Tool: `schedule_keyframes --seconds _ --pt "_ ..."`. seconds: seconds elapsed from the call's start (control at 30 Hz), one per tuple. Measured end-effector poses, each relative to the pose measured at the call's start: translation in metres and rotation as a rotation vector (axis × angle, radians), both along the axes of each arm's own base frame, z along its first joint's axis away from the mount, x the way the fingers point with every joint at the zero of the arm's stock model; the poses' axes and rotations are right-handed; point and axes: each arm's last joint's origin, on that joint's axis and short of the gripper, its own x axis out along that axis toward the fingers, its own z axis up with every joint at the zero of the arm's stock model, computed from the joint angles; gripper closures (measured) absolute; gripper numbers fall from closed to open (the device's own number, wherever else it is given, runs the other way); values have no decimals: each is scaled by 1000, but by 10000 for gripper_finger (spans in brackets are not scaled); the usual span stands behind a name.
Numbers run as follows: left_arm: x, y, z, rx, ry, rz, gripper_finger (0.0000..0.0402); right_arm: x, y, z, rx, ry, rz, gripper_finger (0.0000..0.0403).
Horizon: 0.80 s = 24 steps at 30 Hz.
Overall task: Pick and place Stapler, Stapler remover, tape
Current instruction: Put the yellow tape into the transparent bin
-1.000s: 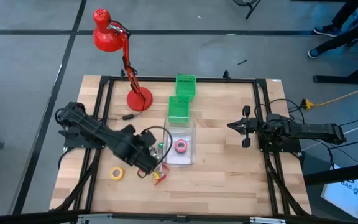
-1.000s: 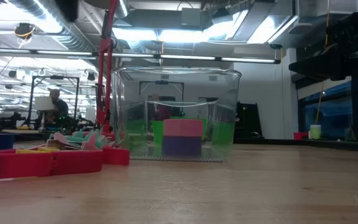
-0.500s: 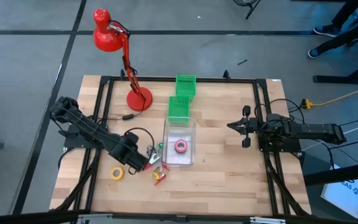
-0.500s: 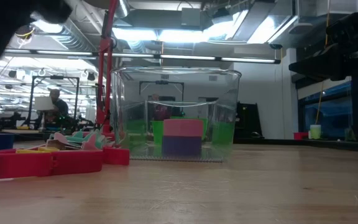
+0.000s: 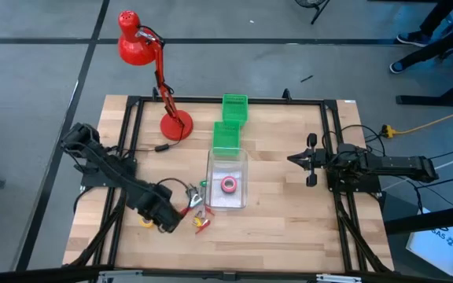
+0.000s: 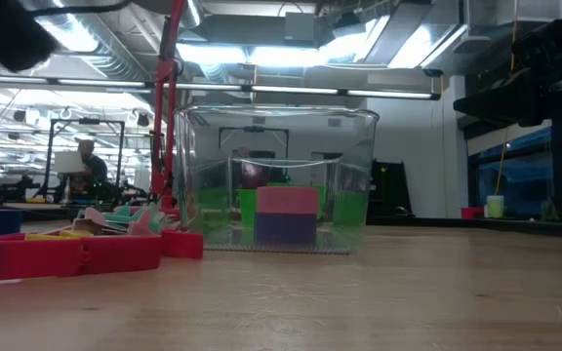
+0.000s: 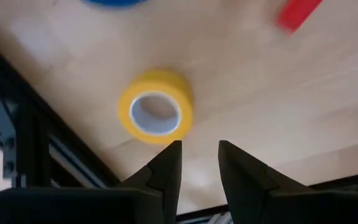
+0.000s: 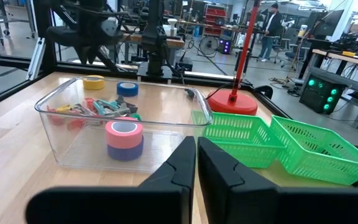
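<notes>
The yellow tape roll point(image 7: 156, 107) lies flat on the wood near the table's left frame rail. My left gripper point(image 7: 199, 148) hovers above it, a little to one side, fingers a small gap apart and touching nothing; in the high view that gripper point(image 5: 162, 218) covers most of the roll point(image 5: 143, 222). A blue roll point(image 8: 127, 88) lies close by. A pink roll stacked on a blue one point(image 5: 228, 185) sits inside the clear container point(image 5: 244, 169). A red stapler point(image 6: 66, 255) lies on the table left of the container. My right gripper point(image 5: 309, 159) waits shut at the table's right.
Small red and green pieces point(image 5: 198, 198) lie in a heap against the container's left wall. Two green baskets point(image 5: 230, 124) stand behind the container, and a red desk lamp point(image 5: 174, 124) at far left. The black frame rail point(image 7: 30, 137) runs close beside the yellow roll.
My left gripper has pulled back from the container's left side, moving toward the table's near-left corner, and now stands over the yellow tape roll. The right arm has kept still.
</notes>
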Motion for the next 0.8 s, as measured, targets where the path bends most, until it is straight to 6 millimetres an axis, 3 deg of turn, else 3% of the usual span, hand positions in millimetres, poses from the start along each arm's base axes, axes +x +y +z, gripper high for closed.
schedule_keyframes --seconds 0.27,0.57,0.8 --pt "-13 -23 -14 -46 -54 -19 284 0 0 0 0 0 0 382" --pt "-22 -21 -33 -21 -34 6 212 0 0 0 0 0 0 382" --pt "-28 -15 -48 -6 -20 -13 210 0 0 0 0 0 0 382"
